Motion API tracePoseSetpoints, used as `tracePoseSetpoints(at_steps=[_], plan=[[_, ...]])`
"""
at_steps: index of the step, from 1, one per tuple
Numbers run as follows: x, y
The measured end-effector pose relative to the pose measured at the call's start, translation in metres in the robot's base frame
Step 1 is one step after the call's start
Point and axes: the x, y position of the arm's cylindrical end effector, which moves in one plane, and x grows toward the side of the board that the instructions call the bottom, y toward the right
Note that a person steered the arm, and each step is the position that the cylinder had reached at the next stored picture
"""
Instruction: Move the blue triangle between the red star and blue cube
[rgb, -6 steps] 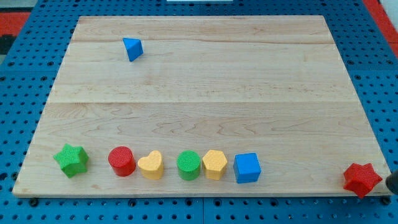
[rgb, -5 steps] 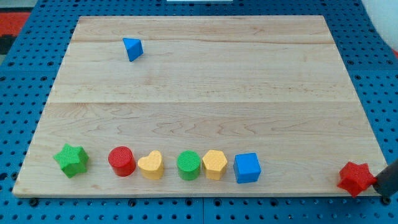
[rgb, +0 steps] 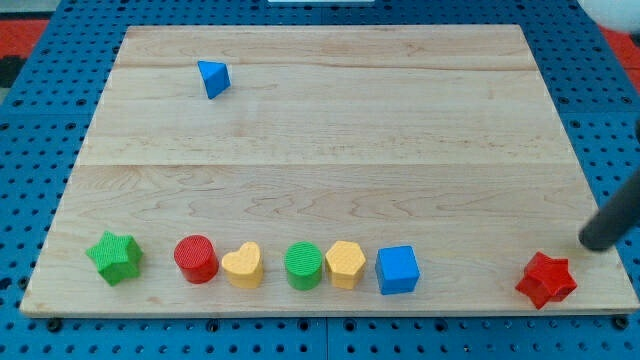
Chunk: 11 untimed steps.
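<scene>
Blue triangle (rgb: 213, 78) sits up near the board's top edge, at about 11 o'clock from board centre, with bare wood all round it and nothing touching it. Blue cube (rgb: 397, 270) is down in the bottom row, roughly 5 o'clock from the triangle and well apart from it. Red star (rgb: 546, 280) is at the bottom right corner, 3 o'clock from the cube, close to the board's bottom edge and near the right edge; the stretch of wood between cube and star is open. The rod comes in from the view's right edge; my tip (rgb: 590, 243) sits at about 1 o'clock from the star, near it but with a visible gap, right at the board's right edge. No jaws on this tool, just a plain rod, holding nothing. Rest of the bottom row runs 9 o'clock from the cube: yellow hexagon (rgb: 345, 264) just beside the cube, green cylinder (rgb: 303, 266) touching the hexagon, yellow heart (rgb: 243, 266), red cylinder (rgb: 197, 259) against the heart, then green star (rgb: 115, 257) standing apart near the left edge. The whole middle band of the wooden board (rgb: 330, 160) is free.
</scene>
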Motion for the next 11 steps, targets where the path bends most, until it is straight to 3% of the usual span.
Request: tracePoseSetpoints(at_steps=[1, 3, 4, 5, 8, 9, 10, 11], plan=[[-0.096, -0.032], [-0.217, -0.263], [-0.249, -0.394], [-0.254, -0.481], [-0.179, -0.507], [-0.161, -0.461], [-0.16, -0.38], [-0.131, -0.36]])
